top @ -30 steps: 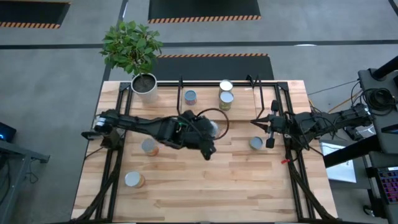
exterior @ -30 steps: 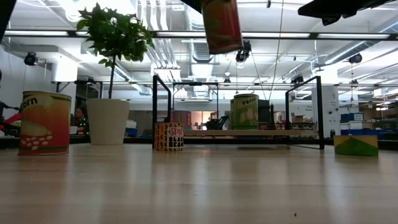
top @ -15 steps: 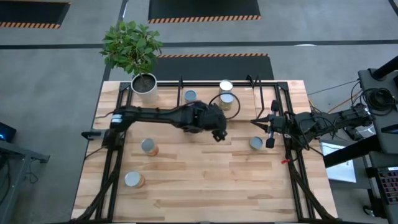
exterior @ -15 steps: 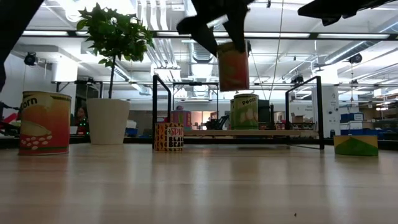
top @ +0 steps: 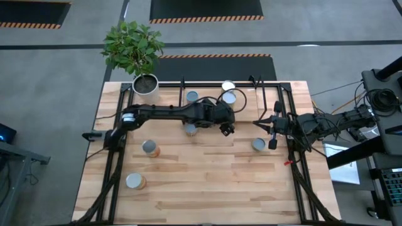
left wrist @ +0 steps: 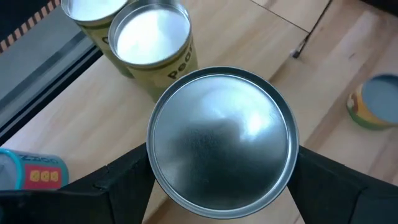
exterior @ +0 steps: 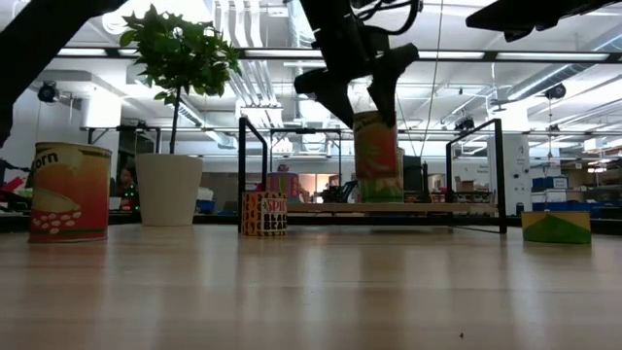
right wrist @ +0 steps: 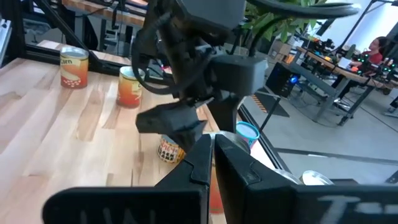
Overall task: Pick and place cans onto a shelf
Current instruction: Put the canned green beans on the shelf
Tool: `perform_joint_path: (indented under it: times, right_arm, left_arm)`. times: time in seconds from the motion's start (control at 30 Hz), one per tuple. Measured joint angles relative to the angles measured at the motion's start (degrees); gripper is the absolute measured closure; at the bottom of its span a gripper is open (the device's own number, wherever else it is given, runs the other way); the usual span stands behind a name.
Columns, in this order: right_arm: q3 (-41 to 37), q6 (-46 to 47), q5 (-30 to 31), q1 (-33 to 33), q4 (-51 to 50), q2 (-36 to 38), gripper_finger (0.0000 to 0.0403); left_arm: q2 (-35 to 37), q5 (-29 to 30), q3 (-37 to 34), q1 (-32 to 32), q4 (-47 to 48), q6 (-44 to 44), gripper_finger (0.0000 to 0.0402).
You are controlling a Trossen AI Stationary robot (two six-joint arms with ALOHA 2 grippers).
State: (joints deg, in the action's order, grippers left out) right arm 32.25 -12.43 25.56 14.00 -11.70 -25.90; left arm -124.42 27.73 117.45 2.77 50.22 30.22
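My left gripper (top: 225, 125) (exterior: 360, 97) holds a can (exterior: 377, 160) (left wrist: 222, 140) with a silvery top and an orange-and-green side in the air, just on the near side of the shelf (top: 210, 94) (exterior: 437, 207). In the high view the gripper hides this can. On the shelf board stand two cans (top: 229, 97) (left wrist: 152, 34) close together and a blue-topped can (top: 191, 97) farther left. My right gripper (top: 259, 123) (right wrist: 212, 146) waits shut at the table's right side, holding nothing. My left gripper pinches the can between its two fingers (left wrist: 127, 180), on opposite sides of the wall just under the top rim (left wrist: 158, 168). The fingers come from above, slanting down toward the far edge. The can hangs upright below them (exterior: 374, 122), clear of the table.
Loose cans stand on the table (top: 190, 129) (top: 149, 148) (top: 135, 182) (top: 258, 144). A white pot with a green plant (top: 146, 85) (exterior: 168, 190) stands at the far left corner. Black frame rails (top: 113, 163) run along both table sides. A person (right wrist: 376, 46) sits in the room beyond.
My left gripper has carried the can toward the table's far edge and a little right, and down from high above the table to the height of the shelf. The can stays held and upright. The right arm has kept still.
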Motion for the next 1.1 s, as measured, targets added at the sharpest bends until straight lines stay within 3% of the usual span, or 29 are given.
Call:
perform_joint_path:
  times: [0.57, 1.1]
  right_arm:
    - [-0.02, 0.0, 0.04, 0.0, -0.03, -0.04, 0.0394]
    - [-0.01, 0.0, 0.04, 0.0, -0.07, -0.04, 0.0394]
  left_arm:
    - [-2.64, 0.74, -0.07, 0.97, -1.61, 0.24, 0.0101]
    - [-2.84, 3.13, -0.23, 1.74, -2.21, -0.45, 0.0073]
